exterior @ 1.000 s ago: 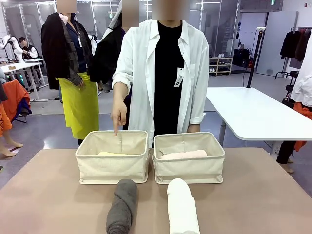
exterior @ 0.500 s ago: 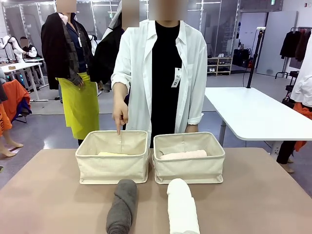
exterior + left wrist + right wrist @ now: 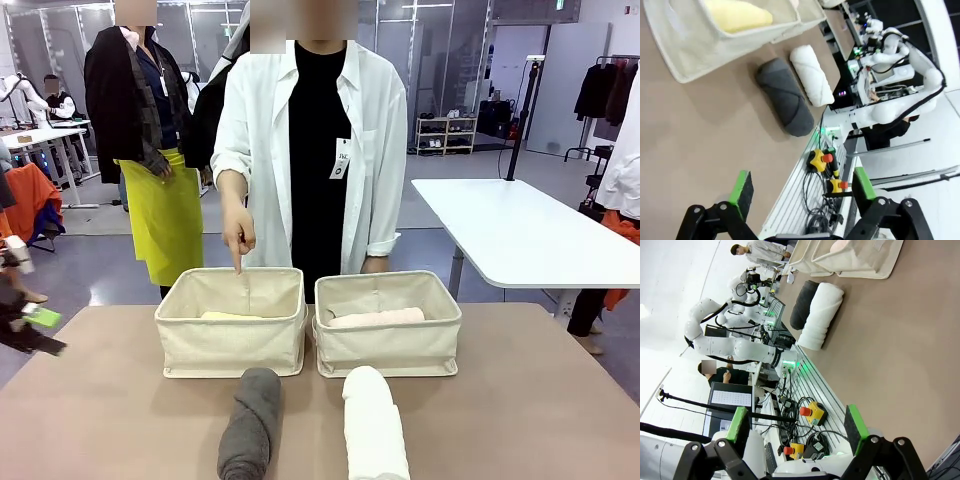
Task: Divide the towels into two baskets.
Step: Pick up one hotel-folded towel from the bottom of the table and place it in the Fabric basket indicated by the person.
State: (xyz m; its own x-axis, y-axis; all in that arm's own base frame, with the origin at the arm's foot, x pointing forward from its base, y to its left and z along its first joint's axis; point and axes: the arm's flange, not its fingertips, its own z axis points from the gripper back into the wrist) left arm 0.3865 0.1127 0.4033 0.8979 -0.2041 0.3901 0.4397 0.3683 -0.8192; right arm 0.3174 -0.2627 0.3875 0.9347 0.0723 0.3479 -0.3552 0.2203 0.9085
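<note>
I had both end effectors standing wide with nothing between the pads. The left end effector (image 3: 802, 186) hung at the left edge of the counter (image 3: 90, 400), and the right end effector (image 3: 797, 424) hung over the near edge, above the cables and stop buttons.

Two cream baskets sat side by side at the far edge of the counter, just beside each other. The left basket (image 3: 230, 345) held the pale yellow towel (image 3: 228, 316), and the right basket (image 3: 388, 348) held the pale pink towel (image 3: 375, 318).

The dark grey towel (image 3: 250, 423) lay on the counter on the near side of the left basket, its far end close to the front wall. The white towel (image 3: 373, 425) lay just right of it, in front of the right basket; the two rolls did not touch.

A person in a white shirt stood at the far side. The person's hand (image 3: 239, 235) pointed one finger down over the far wall of the left basket.
</note>
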